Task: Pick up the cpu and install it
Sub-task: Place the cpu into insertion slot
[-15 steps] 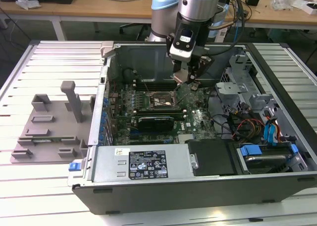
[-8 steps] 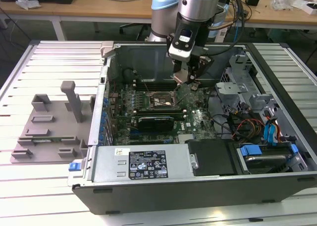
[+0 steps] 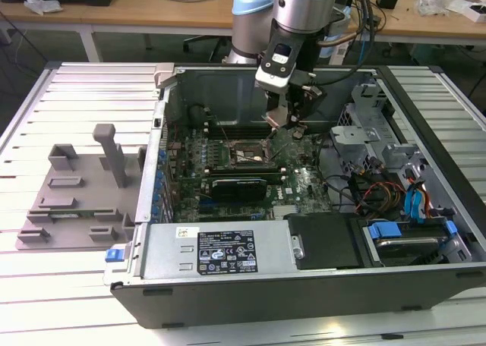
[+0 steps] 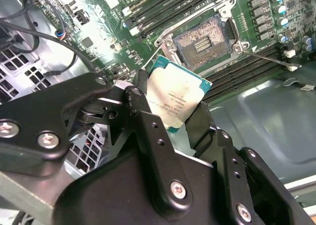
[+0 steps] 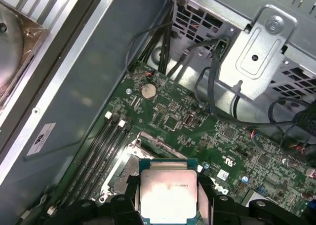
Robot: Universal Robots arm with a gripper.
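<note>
Broadly, from largest to smallest:

- A pale slatted table [image 3: 76,88] spreads under the whole scene, far below the pincer.
- An open computer case [image 3: 266,297] lies flat on the table. The pincer hangs inside its walls.
- A robot arm [image 3: 304,12] of silver and pale blue reaches down into the case and carries the pincer at its tip.
- A green motherboard [image 3: 304,183] covers the case floor directly beneath the pincer; in the first wrist view [image 5: 182,121] it stretches out beyond the fingertips.
- A grey plastic fixture [image 3: 83,194] with upright posts sits outside the case, well apart from the pincer toward the exterior view's left.
- The pincer [image 3: 287,126] is black, and its two fingers [image 4: 148,121] are clamped against opposite edges of the cpu.
- A square processor socket [image 4: 202,42] lies on the board just beyond the fingertips, its contact grid uncovered.
- The cpu [image 4: 175,96], a silver-topped square with a thin teal rim, is gripped between the fingers, near the socket but apart from it; the first wrist view [image 5: 168,195] shows it above the board.
</note>
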